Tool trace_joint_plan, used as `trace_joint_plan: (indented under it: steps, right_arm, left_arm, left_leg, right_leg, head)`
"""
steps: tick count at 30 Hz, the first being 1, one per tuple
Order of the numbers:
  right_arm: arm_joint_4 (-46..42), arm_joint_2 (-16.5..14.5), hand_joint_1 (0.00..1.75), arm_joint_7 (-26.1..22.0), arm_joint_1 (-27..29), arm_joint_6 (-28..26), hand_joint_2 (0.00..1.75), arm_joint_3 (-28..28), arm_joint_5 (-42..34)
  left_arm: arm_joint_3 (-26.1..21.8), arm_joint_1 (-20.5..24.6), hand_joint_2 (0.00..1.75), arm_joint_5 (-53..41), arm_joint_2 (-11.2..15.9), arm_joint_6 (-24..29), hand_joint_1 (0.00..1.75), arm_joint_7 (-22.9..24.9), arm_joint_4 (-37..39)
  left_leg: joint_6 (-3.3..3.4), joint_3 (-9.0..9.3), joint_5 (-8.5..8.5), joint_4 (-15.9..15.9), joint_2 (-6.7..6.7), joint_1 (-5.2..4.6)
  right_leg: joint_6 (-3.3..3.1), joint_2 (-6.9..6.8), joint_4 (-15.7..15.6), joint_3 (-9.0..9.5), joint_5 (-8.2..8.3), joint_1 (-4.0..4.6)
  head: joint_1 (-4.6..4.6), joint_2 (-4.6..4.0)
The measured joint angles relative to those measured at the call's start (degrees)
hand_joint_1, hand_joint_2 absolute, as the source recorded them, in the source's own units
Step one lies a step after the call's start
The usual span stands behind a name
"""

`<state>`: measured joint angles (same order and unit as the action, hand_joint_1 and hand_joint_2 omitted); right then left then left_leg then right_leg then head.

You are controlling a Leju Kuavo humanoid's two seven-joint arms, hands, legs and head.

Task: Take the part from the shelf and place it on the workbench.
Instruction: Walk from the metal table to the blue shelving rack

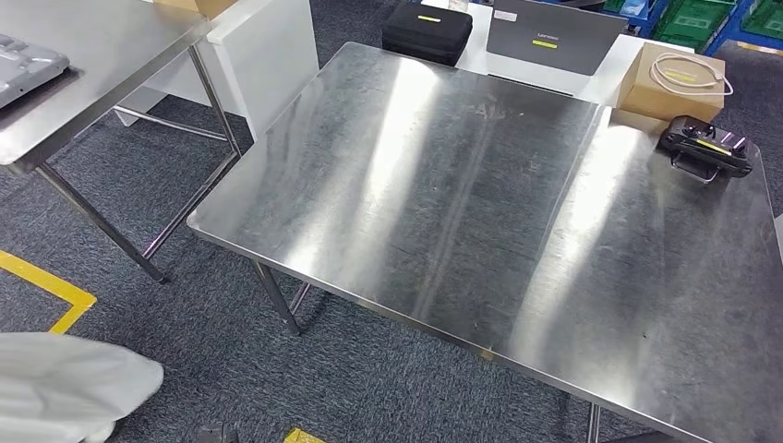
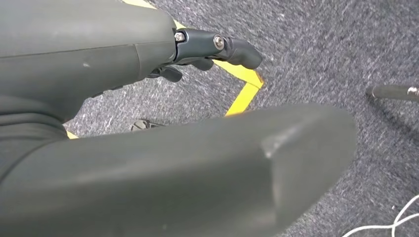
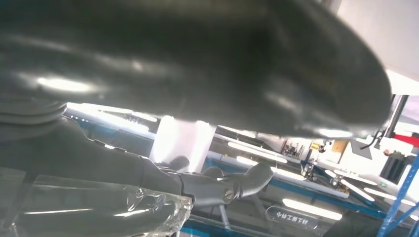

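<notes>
The steel workbench [image 1: 517, 212] stretches ahead of me in the head view, its middle bare and shiny. In the right wrist view my right hand [image 3: 207, 182] is empty, with clear plastic film wrapped on the hand itself; the view looks up towards ceiling lights. In the left wrist view my left hand [image 2: 197, 54] hangs over the grey carpet with nothing in it, its dark fingers [image 2: 237, 49] apart from the thick thumb [image 2: 207, 173].
A black controller [image 1: 706, 148] lies at the workbench's far right corner. Behind it are a cardboard box [image 1: 671, 83] with a cable, a grey laptop [image 1: 554, 35] and a black case [image 1: 427, 31]. A second steel table [image 1: 92, 55] stands left. Yellow tape [image 1: 46, 286] marks the carpet.
</notes>
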<state>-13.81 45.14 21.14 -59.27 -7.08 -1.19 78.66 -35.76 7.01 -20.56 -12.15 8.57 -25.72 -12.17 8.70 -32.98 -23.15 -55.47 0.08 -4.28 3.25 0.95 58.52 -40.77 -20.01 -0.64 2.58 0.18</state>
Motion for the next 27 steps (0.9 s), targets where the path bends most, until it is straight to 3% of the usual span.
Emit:
trace_joint_plan:
  steps: [2, 4, 5, 6, 8, 10, 12, 14, 16, 18, 19, 20, 21, 24, 25, 27]
  right_arm:
    - [0.01, 0.12, 0.00, -0.01, 0.25, 0.00, 0.00, 0.10, -0.02]
    - [0.02, 0.13, 0.00, -0.10, 0.82, 0.00, 0.00, 0.17, -0.08]
    - [0.02, 0.13, 0.00, -0.19, 1.07, -0.01, 0.00, 0.21, -0.11]
    - [0.02, 0.16, 0.00, -0.28, 1.23, -0.03, 0.00, 0.26, -0.17]
    - [0.01, 0.25, 0.00, -0.44, 1.32, -0.08, 0.00, 0.36, -0.32]
    - [-0.04, 0.36, 0.00, -0.62, 1.61, -0.21, 0.00, 0.50, -0.48]
    - [-0.10, 0.33, 0.00, -0.76, 2.08, -0.37, 0.00, 0.77, -0.55]
    - [-0.12, 0.21, 0.00, -0.83, 2.28, -0.52, 0.00, 1.10, -0.60]
    - [-0.14, 0.15, 0.00, -0.87, 2.41, -0.64, 0.00, 1.30, -0.64]
    - [-0.16, 0.11, 0.00, -0.90, 2.56, -0.68, 0.00, 1.39, -0.66]
    - [-0.16, 0.11, 0.00, -0.90, 2.60, -0.68, 0.00, 1.46, -0.65]
    - [-0.16, 0.11, 0.00, -0.90, 2.63, -0.68, 0.00, 1.52, -0.64]
    - [-0.16, 0.12, 0.00, -0.90, 2.67, -0.68, 0.00, 1.58, -0.61]
    - [-0.34, 0.29, 0.00, -0.87, 2.60, -0.67, 0.00, 1.65, -0.40]
    - [-0.42, 0.32, 0.00, -0.86, 2.51, -0.65, 0.00, 1.66, -0.31]
    - [-0.46, 0.29, 0.00, -0.85, 2.39, -0.60, 0.00, 1.67, -0.15]
  left_arm:
    - [0.01, -0.02, 0.00, -0.01, -0.03, -0.02, 0.00, 0.01, 0.00]
    - [0.02, -0.05, 0.00, -0.02, -0.03, -0.09, 0.00, 0.04, 0.00]
    - [0.03, -0.05, 0.00, -0.04, -0.03, -0.13, 0.00, 0.06, 0.00]
    - [0.07, -0.04, 0.00, -0.05, -0.04, -0.15, 0.00, 0.08, 0.00]
    - [0.20, 0.03, 0.00, -0.09, -0.04, -0.16, 0.00, 0.08, -0.01]
    - [0.33, 0.13, 0.00, -0.10, -0.03, -0.17, 0.00, 0.07, -0.02]
    - [0.40, 0.17, 0.00, -0.11, 0.01, -0.16, 0.00, 0.03, -0.02]
    - [0.44, 0.16, 0.00, -0.11, 0.14, -0.13, 0.00, 0.01, -0.03]
    - [0.46, 0.17, 0.00, -0.11, 0.20, -0.12, 0.00, 0.00, -0.04]
    - [0.47, 0.17, 0.00, -0.10, 0.17, -0.13, 0.00, 0.00, -0.04]
    - [0.47, 0.16, 0.00, -0.10, 0.17, -0.13, 0.00, 0.01, -0.04]
    - [0.48, 0.16, 0.00, -0.09, 0.17, -0.14, 0.00, 0.01, -0.03]
    - [0.49, 0.17, 0.00, -0.09, 0.17, -0.14, 0.00, 0.02, -0.03]
    - [0.49, 0.25, 0.00, -0.09, 0.19, -0.15, 0.00, 0.01, -0.05]
    - [0.49, 0.27, 0.00, -0.09, 0.20, -0.15, 0.00, 0.02, -0.05]
    - [0.50, 0.25, 0.00, -0.09, 0.19, -0.15, 0.00, 0.03, -0.04]
  left_leg:
    - [0.28, -0.19, 0.42, 0.17, 0.11, 0.08]
    - [0.16, -0.59, 0.64, 0.12, 0.18, 0.07]
    - [0.03, -0.78, 0.75, 0.07, 0.18, 0.08]
    - [-0.10, -0.97, 0.83, -0.04, 0.18, 0.10]
    - [-0.43, -1.39, 0.78, -0.63, 0.19, -0.05]
    - [-0.78, -1.83, 0.60, -1.34, 0.21, -0.29]
    - [-1.00, -2.16, 0.58, -1.68, 0.26, -0.35]
    - [-1.80, -2.84, -0.67, -3.08, 0.03, -0.14]
    - [-3.46, -4.92, -4.92, -8.74, -0.28, 0.75]
    - [-4.91, -7.81, -9.73, -17.14, -0.32, 2.18]
    - [-5.35, -8.48, -10.85, -19.71, -0.31, 2.83]
    - [-5.66, -7.96, -10.81, -19.91, -0.30, 3.37]
    - [-5.82, -6.30, -9.78, -17.76, -0.31, 3.74]
    - [-5.51, 1.51, -5.83, -5.34, -0.43, 3.92]
    - [-5.29, 2.83, -5.28, -3.03, -0.44, 3.75]
    - [-4.85, 2.91, -4.81, -2.31, -0.35, 3.31]
  right_leg:
    - [-0.56, -0.22, 8.27, -3.12, -4.32, -0.06]
    - [-0.26, -0.30, 14.53, -4.87, -7.17, -0.19]
    - [0.17, -0.37, 14.15, -3.97, -7.33, -0.30]
    - [0.74, -0.53, 11.43, -1.78, -6.86, -0.47]
    - [1.52, -1.08, 2.67, 4.21, -5.34, -0.80]
    - [1.05, -1.25, -2.08, 7.22, -4.54, -0.77]
    - [0.08, -1.05, -2.33, 7.15, -4.21, -0.80]
    - [-0.64, -1.02, -2.38, 7.00, -3.77, -1.34]
    - [-1.25, -1.02, -2.41, 6.71, -3.32, -1.73]
    - [-1.36, -1.02, -2.39, 6.25, -3.00, -1.81]
    - [-1.34, -1.01, -2.38, 6.02, -2.82, -1.85]
    - [-1.19, -0.98, -2.38, 5.79, -2.64, -1.90]
    - [-1.04, -0.94, -2.39, 5.63, -2.47, -1.97]
    - [-0.23, -0.90, -2.49, 5.43, -1.86, -2.16]
    - [0.14, -0.92, -2.56, 5.40, -1.60, -2.19]
    - [1.07, -0.97, -2.99, 5.38, -0.95, -2.17]
  head:
    - [-0.07, 0.00]
    - [-0.10, 0.00]
    - [-0.13, 0.00]
    - [-0.14, 0.00]
    - [-0.21, 0.00]
    - [-0.27, 0.00]
    - [-0.30, 0.00]
    - [-0.37, 0.00]
    - [-0.35, 0.00]
    - [-0.31, 0.00]
    - [-0.31, 0.00]
    - [-0.31, 0.00]
    - [-0.30, 0.00]
    - [-0.35, 0.00]
    - [-0.32, 0.00]
    - [-0.32, 0.00]
